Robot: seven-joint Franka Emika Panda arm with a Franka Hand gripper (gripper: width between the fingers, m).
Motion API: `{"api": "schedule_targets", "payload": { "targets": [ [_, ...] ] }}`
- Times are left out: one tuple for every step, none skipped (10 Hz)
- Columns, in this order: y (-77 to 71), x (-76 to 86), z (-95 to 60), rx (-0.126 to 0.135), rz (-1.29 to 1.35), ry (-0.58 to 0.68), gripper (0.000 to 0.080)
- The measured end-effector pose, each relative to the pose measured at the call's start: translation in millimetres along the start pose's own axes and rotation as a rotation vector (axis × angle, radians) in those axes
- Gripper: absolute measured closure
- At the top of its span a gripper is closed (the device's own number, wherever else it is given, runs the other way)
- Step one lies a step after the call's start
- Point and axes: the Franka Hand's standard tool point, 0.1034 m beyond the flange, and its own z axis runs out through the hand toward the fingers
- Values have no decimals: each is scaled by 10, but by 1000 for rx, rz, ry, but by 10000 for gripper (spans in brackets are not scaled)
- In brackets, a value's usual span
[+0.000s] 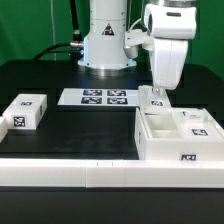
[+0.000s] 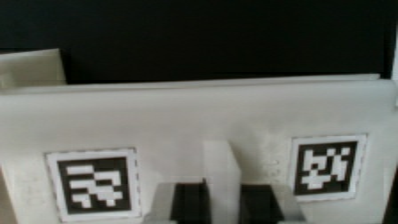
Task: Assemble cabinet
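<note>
The cabinet (image 1: 168, 146) is the large white box with inner compartments and a tag on its front, at the exterior view's right. My gripper (image 1: 157, 92) hangs straight down over its far left corner. It is shut on a white tagged panel (image 1: 155, 101) that touches that corner. In the wrist view the panel (image 2: 196, 120) fills the lower two thirds of the picture, with a tag on each side. My gripper (image 2: 224, 192) clasps a narrow raised white strip between the two dark pads (image 2: 185, 205). Another tagged white piece (image 1: 198, 122) covers the cabinet's right half.
The marker board (image 1: 100, 97) lies flat in front of the robot base (image 1: 105, 45). A small white tagged block (image 1: 25, 111) sits at the exterior view's left. A white ledge (image 1: 60, 172) runs along the table's near edge.
</note>
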Motion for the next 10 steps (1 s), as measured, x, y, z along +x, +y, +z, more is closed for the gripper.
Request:
{"api": "schedule_targets", "payload": {
  "targets": [
    [7,-36,-7,11,-6,-3,729],
    [61,-60,-27,10,0,-3,729],
    [111,-76,-32,21,-15,-7,729],
    [137,-84,-34,24,-29,-7,729],
    [151,-90,-35,23,-26,-6,729],
    [150,-74,-39,22,-22,-6,729],
    [146,-76,-34,23,-23,-6,729],
    [145,-78,-33,23,-22,-6,729],
    [145,-78,-33,23,-22,-6,729],
    [146,-80,-29,23,-24,-5,729]
  ]
}}
